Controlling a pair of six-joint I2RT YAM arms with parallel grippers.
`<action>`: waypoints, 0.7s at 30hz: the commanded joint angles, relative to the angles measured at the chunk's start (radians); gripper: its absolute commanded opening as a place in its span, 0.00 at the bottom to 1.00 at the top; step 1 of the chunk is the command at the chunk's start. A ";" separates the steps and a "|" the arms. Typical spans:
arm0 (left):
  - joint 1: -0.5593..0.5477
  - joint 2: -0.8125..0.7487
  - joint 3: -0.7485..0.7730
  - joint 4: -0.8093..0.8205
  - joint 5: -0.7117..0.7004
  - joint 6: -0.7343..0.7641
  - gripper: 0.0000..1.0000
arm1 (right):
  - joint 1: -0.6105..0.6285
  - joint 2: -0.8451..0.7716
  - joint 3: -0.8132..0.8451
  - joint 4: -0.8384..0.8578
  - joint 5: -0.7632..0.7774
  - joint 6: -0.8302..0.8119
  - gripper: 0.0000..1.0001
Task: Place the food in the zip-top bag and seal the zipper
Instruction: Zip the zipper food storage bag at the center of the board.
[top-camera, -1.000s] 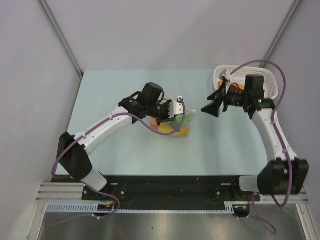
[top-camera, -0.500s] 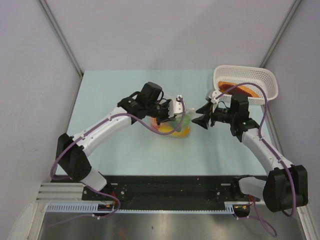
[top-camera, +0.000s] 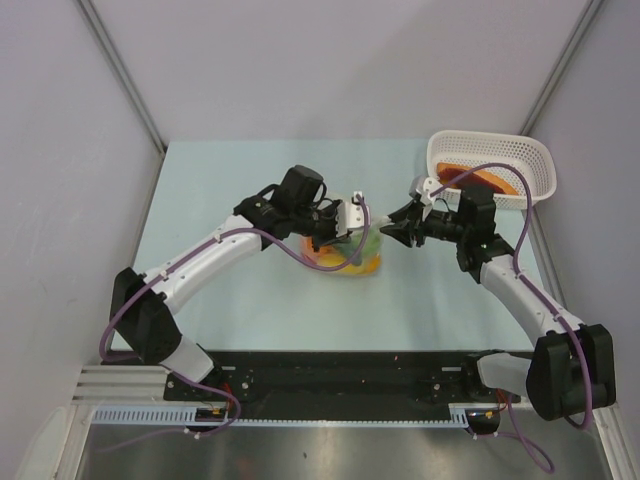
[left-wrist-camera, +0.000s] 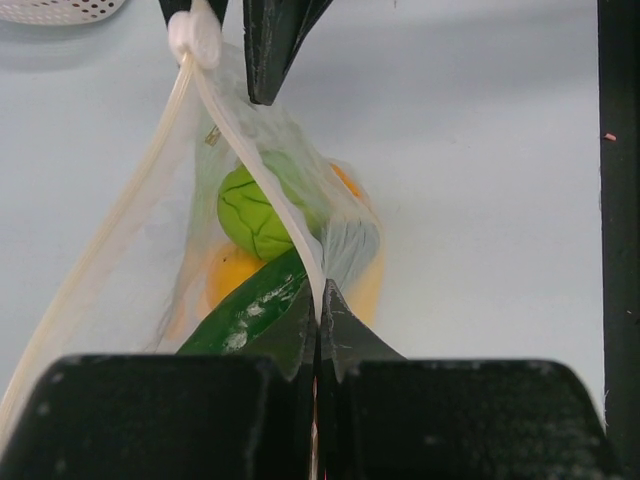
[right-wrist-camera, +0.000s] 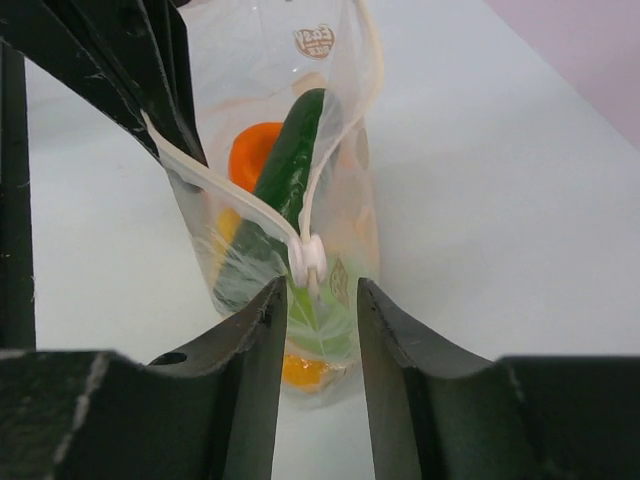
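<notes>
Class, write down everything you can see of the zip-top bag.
The zip-top bag is clear, floppy plastic, standing on the table with its mouth open. Inside show green, orange and yellow toy foods. The left gripper pinches one lip of the mouth; the right gripper straddles the white slider at the mouth's end, jaws apart.

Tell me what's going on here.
The left gripper pinches one end of the clear bag's mouth, holding it up with the toy food inside. The right gripper has its open fingers either side of the white slider at the other end. The zipper isn't sealed yet.
</notes>
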 joint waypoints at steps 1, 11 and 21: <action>-0.001 -0.045 -0.010 0.015 0.023 -0.009 0.00 | 0.023 -0.028 0.004 0.028 -0.027 -0.046 0.37; 0.000 -0.043 -0.002 0.028 0.015 -0.012 0.02 | 0.028 -0.029 0.002 -0.023 -0.012 -0.078 0.00; 0.000 -0.069 0.101 0.093 0.055 -0.047 0.48 | 0.029 -0.038 0.002 -0.009 -0.023 -0.135 0.00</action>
